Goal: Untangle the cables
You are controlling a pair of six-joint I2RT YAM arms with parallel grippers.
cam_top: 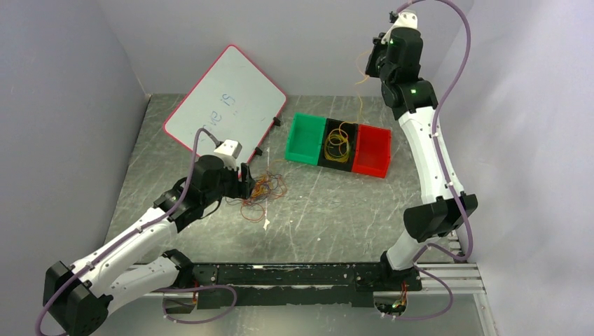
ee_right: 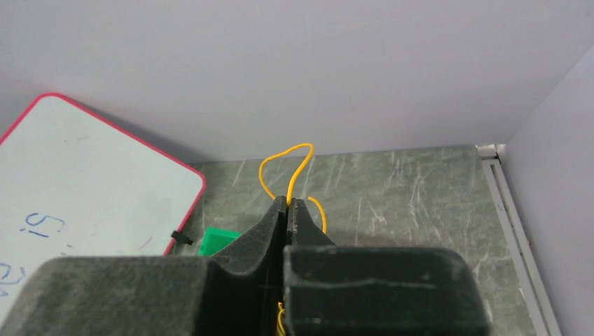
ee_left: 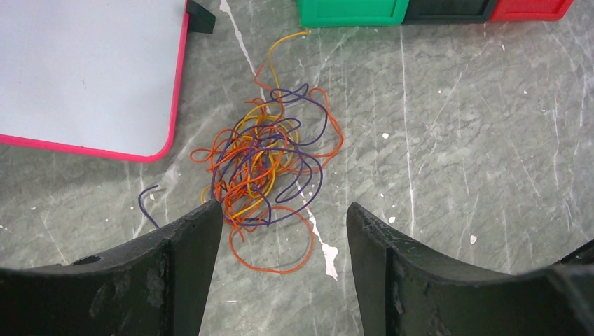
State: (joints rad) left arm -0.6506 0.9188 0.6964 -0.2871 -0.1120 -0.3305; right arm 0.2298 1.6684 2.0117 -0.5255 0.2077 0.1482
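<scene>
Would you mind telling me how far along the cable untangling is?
Done: some yellow and orange loops lie in the black bin. In hand: the right gripper, raised, is shut on a yellow cable. Remaining: a tangle of orange, purple and yellow cables lies on the table before the open left gripper.

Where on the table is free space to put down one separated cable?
The widest bare table lies between the cable tangle, the front of the bins and the right arm. A narrower strip runs behind the bins, beside the whiteboard. It is crowded around the tangle, where the open left gripper hovers.
</scene>
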